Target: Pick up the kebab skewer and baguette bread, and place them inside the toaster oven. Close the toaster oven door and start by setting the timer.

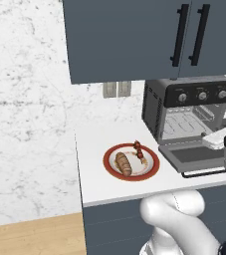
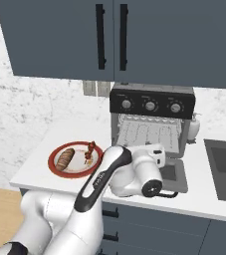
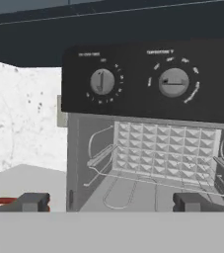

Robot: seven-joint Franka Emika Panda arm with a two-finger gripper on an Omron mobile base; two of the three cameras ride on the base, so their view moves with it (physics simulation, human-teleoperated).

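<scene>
The two dark fingertips (image 3: 34,201) stand spread wide apart with nothing between them, and the gripper (image 3: 111,202) faces straight into the open mouth of the toaster oven (image 3: 148,123). Through the gap between the fingers the wire rack (image 3: 158,163) inside the oven shows, bare of food. Above it two round knobs (image 3: 102,81) sit on the black control strip.

From the base views, the white hand hangs just in front of the oven, over the oven door (image 1: 194,157), which is folded down flat toward the front edge of the counter (image 1: 99,184) with its bar handle at the outer end. The toaster oven (image 2: 152,122) stands at the back of the counter, under the blue-grey cabinets (image 2: 109,40), with three knobs across its top front.

To the left of the oven, well apart from the gripper, a red-rimmed plate (image 1: 108,167) rests near the counter's front edge. On it the bread (image 1: 123,164) lies on the left half, and the skewer (image 1: 139,150) lies just beside it on the right half, toward the oven. Both are untouched on the plate.

A sink (image 2: 224,169) is set into the counter at the far right.
</scene>
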